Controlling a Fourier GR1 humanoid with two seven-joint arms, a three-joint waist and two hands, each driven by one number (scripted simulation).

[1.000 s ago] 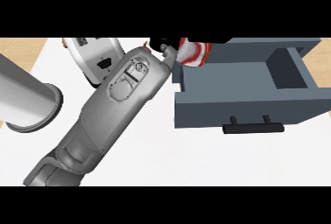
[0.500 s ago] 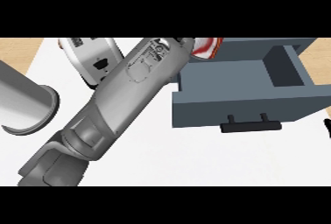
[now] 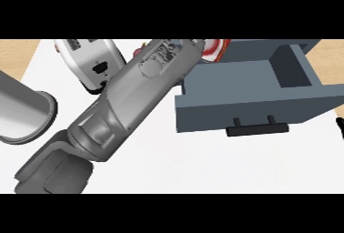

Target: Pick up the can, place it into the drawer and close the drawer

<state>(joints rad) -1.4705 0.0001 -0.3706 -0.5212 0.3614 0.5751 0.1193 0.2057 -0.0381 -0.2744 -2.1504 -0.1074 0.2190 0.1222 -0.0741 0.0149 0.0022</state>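
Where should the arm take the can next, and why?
Probably a little right and nearer, over the hollow of the open drawer. The can shows at the far left corner of the drawer, not above the hollow yet.

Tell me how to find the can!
Start at the big blue-grey drawer standing open on the right. Look at its back left corner, near the top edge: the can peeks out beside the grey arm reaching there. It is the only red and white striped thing; the appliance to the left is white and grey.
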